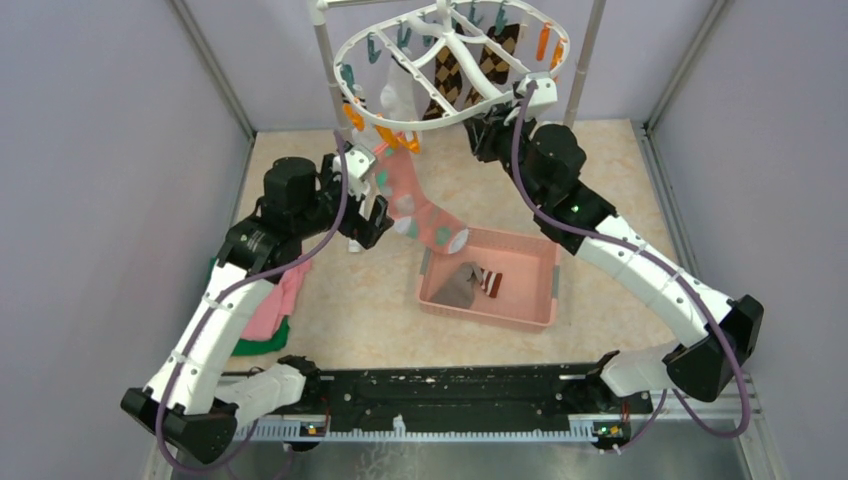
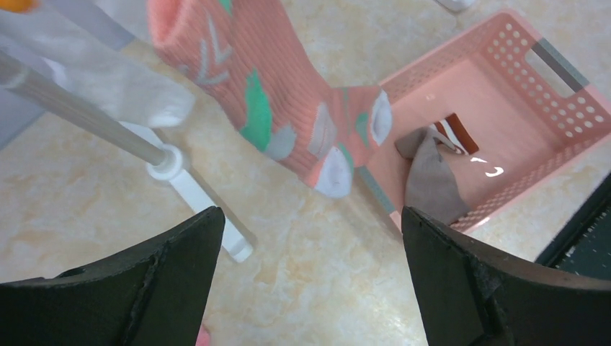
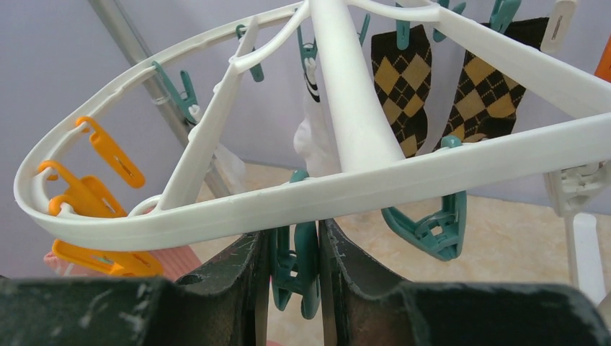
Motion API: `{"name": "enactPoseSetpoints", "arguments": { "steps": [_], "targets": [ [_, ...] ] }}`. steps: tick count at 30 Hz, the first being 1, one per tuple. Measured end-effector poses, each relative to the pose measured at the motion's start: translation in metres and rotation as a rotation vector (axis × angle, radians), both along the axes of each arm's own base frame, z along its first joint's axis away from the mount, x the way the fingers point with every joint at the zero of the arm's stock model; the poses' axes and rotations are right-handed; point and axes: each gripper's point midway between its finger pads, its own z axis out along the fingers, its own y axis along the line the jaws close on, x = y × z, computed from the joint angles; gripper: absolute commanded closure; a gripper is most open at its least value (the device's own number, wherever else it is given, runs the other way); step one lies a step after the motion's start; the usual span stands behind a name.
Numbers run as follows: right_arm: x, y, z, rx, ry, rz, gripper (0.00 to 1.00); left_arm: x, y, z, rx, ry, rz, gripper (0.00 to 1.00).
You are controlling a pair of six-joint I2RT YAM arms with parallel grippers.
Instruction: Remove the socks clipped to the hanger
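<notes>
The white oval hanger [image 1: 450, 60] hangs at the back, with orange and teal clips. A brown-tan argyle pair [image 1: 470, 70] and a white sock [image 1: 393, 100] are clipped to it. A pink spotted sock [image 1: 420, 205] hangs slanting below its near-left rim, toe over the basket's corner; I cannot tell which clip holds it. My right gripper [image 3: 295, 238] is shut on a teal clip [image 3: 306, 274] under the hanger's rim [image 3: 360, 187]. My left gripper [image 2: 308, 216] is open and empty, just below and left of the pink sock [image 2: 288, 101]. A grey-brown sock [image 1: 460, 285] lies in the basket.
The pink basket [image 1: 545, 300] stands on the table's middle, right of the left gripper. Folded pink and green cloths [image 1: 270, 310] lie at the left. The rack's poles [image 1: 330, 80] rise at the back; one pole [image 2: 79, 108] and its foot are close to the left gripper.
</notes>
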Motion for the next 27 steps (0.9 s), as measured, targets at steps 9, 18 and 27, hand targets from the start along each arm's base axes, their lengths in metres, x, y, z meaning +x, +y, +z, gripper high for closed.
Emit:
{"name": "enactPoseSetpoints", "arguments": {
  "steps": [9,18,27],
  "targets": [
    [0.001,-0.004,-0.002,-0.006,0.008,-0.009,1.0,0.015,-0.025,-0.029,-0.073,0.112,-0.04,0.02],
    [0.009,-0.03,0.002,0.02,0.02,-0.055,1.0,0.026,-0.034,-0.018,-0.135,0.065,-0.049,0.49],
    [0.01,-0.042,0.0,0.022,0.037,-0.067,0.91,0.046,-0.055,-0.035,-0.181,0.142,-0.076,1.0]
  ]
}}
